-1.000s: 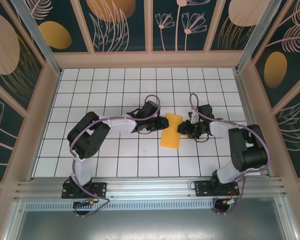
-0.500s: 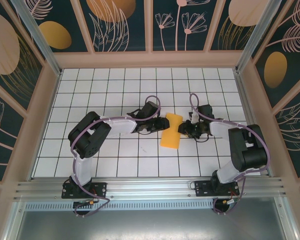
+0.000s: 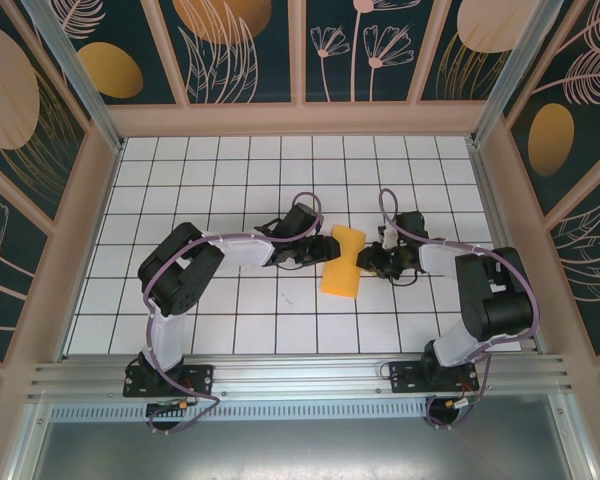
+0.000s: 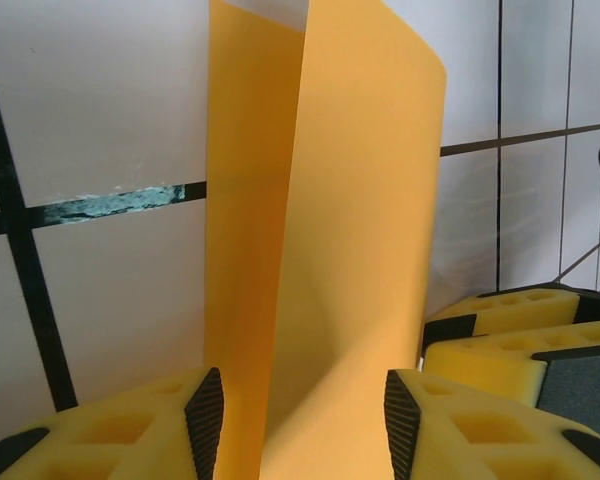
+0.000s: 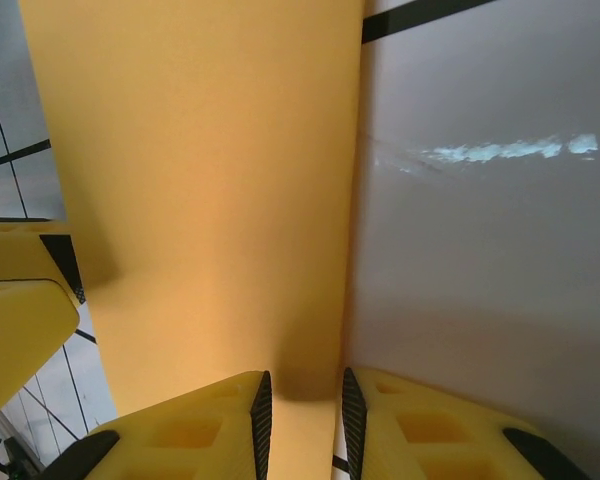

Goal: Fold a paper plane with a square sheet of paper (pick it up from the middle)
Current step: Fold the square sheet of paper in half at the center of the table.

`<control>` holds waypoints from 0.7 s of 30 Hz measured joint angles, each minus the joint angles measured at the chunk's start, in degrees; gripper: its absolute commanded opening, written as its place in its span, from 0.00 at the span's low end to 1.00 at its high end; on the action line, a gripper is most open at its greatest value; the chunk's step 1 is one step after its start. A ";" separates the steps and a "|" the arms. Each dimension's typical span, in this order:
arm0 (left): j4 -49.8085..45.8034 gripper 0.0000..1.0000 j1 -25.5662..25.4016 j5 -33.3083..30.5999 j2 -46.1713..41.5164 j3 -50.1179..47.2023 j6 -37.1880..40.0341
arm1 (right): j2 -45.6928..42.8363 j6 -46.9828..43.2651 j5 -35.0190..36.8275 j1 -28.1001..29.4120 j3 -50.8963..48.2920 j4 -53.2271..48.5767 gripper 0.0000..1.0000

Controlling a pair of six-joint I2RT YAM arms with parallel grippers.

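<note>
At the middle of the tiled table (image 3: 230,180), the folded sheet of paper (image 3: 342,262) bows between the left gripper's (image 4: 302,415) half-open jaws, and the right gripper (image 5: 306,400) stands nearly closed over its edge; I cannot tell whether either truly grips, so an uneven pull could slip or skew the paper.
</note>
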 measured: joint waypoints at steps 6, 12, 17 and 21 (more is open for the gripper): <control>1.42 0.45 0.00 1.07 0.00 0.00 -0.37 | 0.02 0.00 0.00 -0.04 0.00 0.02 0.29; 1.77 0.38 0.00 1.07 0.00 -0.07 -0.39 | 0.02 0.00 -0.02 -0.04 0.00 0.02 0.29; 1.75 0.27 0.00 0.92 0.00 -0.22 -0.31 | 0.02 0.00 -0.20 -0.04 0.07 0.00 0.30; 1.49 0.18 0.00 0.04 0.07 -0.20 0.46 | 0.00 0.02 -0.31 -0.11 0.22 -0.04 0.31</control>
